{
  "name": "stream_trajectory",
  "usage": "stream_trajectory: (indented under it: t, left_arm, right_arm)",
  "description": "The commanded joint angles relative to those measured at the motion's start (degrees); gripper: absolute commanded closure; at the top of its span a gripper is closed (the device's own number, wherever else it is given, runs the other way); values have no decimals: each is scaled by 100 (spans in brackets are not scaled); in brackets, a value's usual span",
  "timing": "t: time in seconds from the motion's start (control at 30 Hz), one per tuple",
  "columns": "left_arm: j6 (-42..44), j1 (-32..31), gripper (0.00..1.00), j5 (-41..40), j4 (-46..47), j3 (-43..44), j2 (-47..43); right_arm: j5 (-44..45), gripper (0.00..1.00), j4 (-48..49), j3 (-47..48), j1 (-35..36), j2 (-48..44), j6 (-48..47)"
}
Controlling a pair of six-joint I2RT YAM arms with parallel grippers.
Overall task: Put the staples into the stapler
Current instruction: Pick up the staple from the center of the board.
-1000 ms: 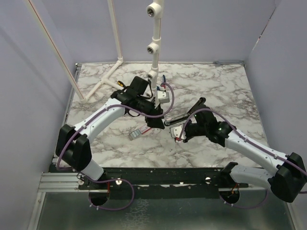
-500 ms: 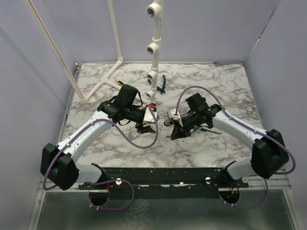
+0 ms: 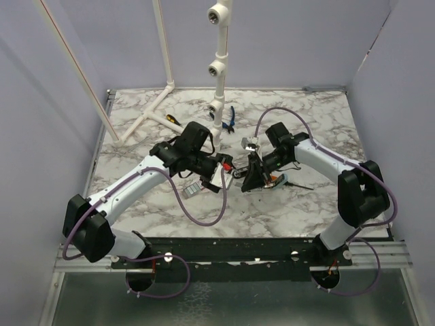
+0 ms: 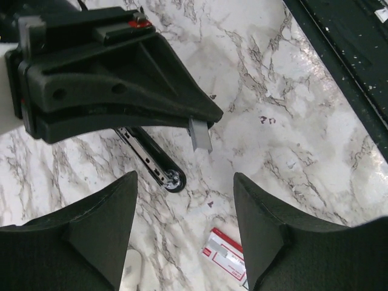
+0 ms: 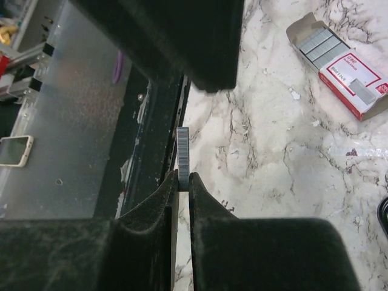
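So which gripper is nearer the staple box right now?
Left. The left gripper hangs open close by the staple box, which shows between its fingers; the right gripper, shut on a staple strip, is farther off beside it.

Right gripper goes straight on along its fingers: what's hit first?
Probably a black finger of the open left gripper, just beyond the thin silvery staple strip pinched in the right gripper; depth unclear.

A white marble-patterned table (image 3: pixel 326 112), veined in grey, fills a booth of plain lilac walls (image 3: pixel 41 149). White plastic pipes (image 3: pixel 219 61) rise at its far side, one slanting along the left wall. A black rail (image 3: pixel 224 250) and a dull metal sheet (image 3: pixel 224 299) edge the near side under even light.
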Motion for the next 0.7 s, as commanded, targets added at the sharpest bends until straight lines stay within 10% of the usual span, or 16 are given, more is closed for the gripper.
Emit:
stream_trajectory:
  t: [0.0,0.67]
  left_arm:
    - [319,-336,35,-467,-57,366,274]
    - [351,-955,45,-1495,-68,717,686]
  right_arm:
    - [-703,90,-892,425,-161,402,-406]
    - [-967,90,-1592,696,-304,958,-1008]
